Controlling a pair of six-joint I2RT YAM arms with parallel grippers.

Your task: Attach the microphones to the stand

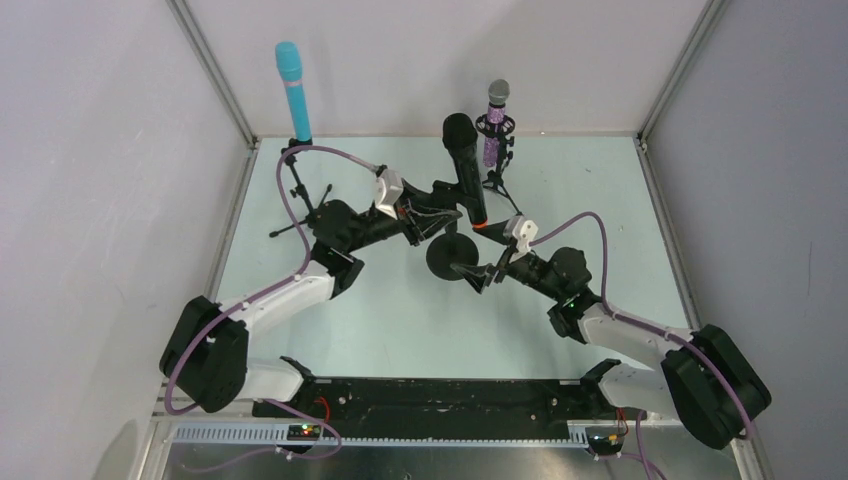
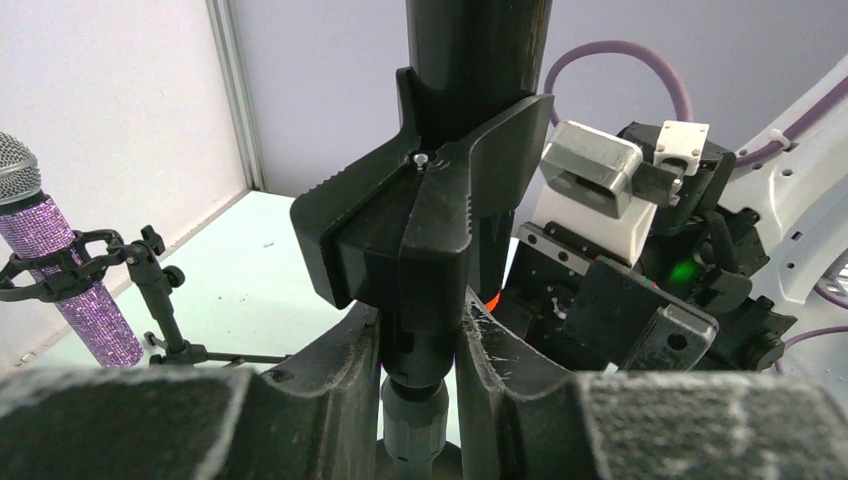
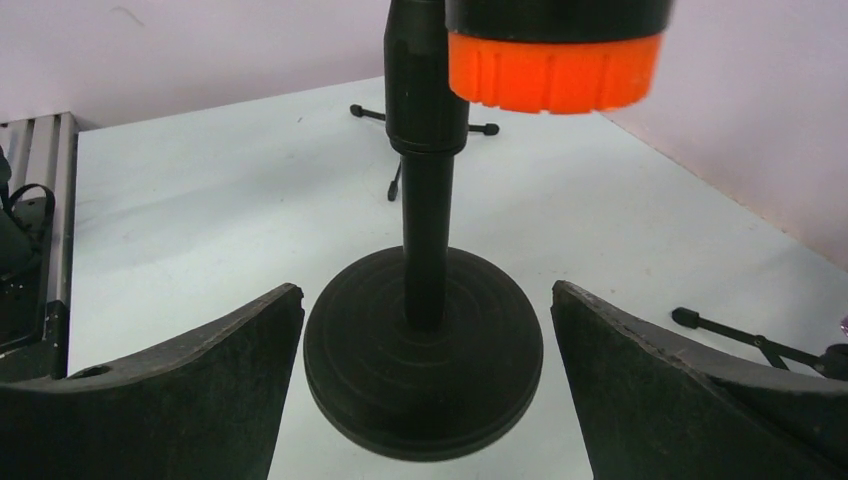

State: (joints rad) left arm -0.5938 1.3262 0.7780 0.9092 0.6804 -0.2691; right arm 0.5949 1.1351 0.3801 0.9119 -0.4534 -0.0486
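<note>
The black microphone (image 1: 462, 160) with an orange end (image 1: 483, 226) stands tilted in the clip (image 2: 420, 230) of a round-base stand (image 1: 450, 258). My left gripper (image 1: 447, 208) is shut on the stand's neck just under the clip, as the left wrist view (image 2: 420, 345) shows. My right gripper (image 1: 481, 273) is open, its fingers apart on either side of the round base (image 3: 425, 355), touching nothing. The orange end (image 3: 553, 70) hangs above the base. The light-blue microphone (image 1: 290, 85) stands on a tripod at back left. The purple glittery microphone (image 1: 495, 125) sits in a shock mount at the back.
The blue microphone's tripod legs (image 1: 300, 212) spread just left of my left arm. The purple microphone's tripod (image 1: 500, 180) stands close behind the black one, and it shows at the left in the left wrist view (image 2: 160, 300). Walls enclose the table on three sides.
</note>
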